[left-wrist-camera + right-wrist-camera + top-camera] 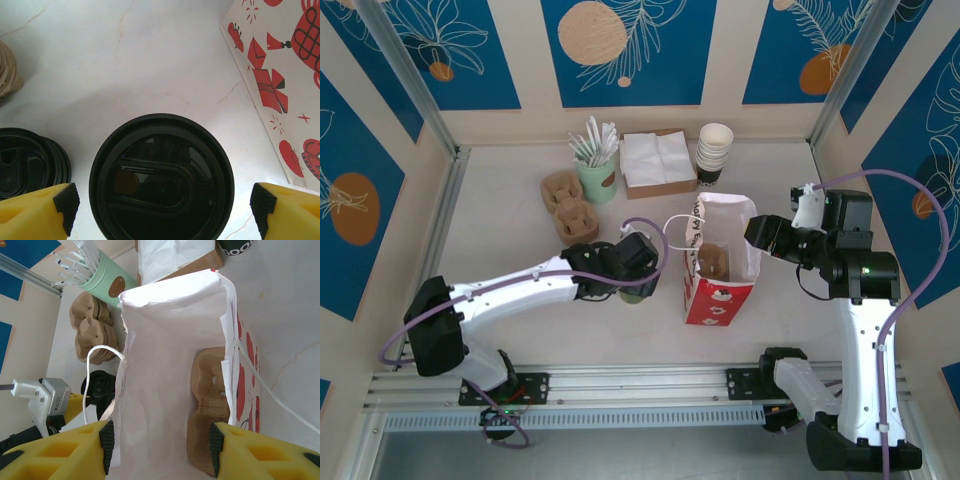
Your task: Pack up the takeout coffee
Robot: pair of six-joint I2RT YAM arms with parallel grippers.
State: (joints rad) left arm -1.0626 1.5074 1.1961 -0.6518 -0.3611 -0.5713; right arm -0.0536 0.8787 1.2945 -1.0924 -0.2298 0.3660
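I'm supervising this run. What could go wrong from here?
The open left gripper straddles the takeout coffee; if it closes too high, the lid may pop off. The spare lids sit beside one finger and may get knocked. The carrier fills part of the red bag, leaving a tight drop.

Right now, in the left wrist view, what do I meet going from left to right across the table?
Spare black lid → coffee → red bag.
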